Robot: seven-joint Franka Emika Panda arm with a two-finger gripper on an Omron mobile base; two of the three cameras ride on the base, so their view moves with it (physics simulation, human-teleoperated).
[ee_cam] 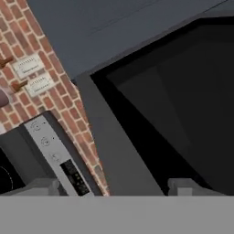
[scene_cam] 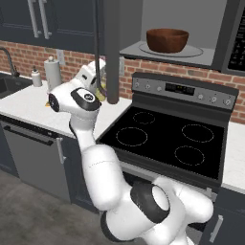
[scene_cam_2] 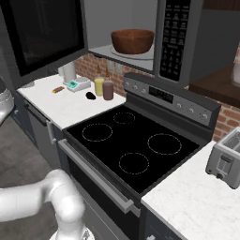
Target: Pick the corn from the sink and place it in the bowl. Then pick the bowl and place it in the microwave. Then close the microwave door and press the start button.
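Microwave door (ee_cam: 137,151) is the job now: bowl is already inside, door hangs swung out, so closing comes next, then the start button.

Nearest: the tool (ee_cam: 114,185), seen in the hand view. Both finger tips stand wide apart at the bottom edge with nothing between them. The door's grey frame edge runs between the tips and its black glass window sits beyond the right tip. Looks lined up to push or pull the door by its edge, not to clamp it; open fingers fit that. In the left base view the arm reaches up beside the door edge (scene_cam: 112,52), over the surface (scene_cam: 28,103) left of the stove.

Next out: the stove (scene_cam_2: 131,140), four burners, nothing on them. On the surface at left sit a yellow jar (scene_cam_2: 99,86), a dark red jar (scene_cam_2: 108,90) and a small dark lump (scene_cam_2: 90,95), all below the door's swing.

Farthest: the bowl (scene_cam: 167,40), reddish-brown, upright on the turntable (scene_cam: 191,51) inside the microwave (scene_cam_2: 140,54). It sits about centred, well back from the front lip, so the door should clear it. Corn can't be seen from here; judged to be in the bowl. Keypad panel (scene_cam_2: 173,40) is right of the cavity. Sink (scene_cam: 10,85) is at far left.
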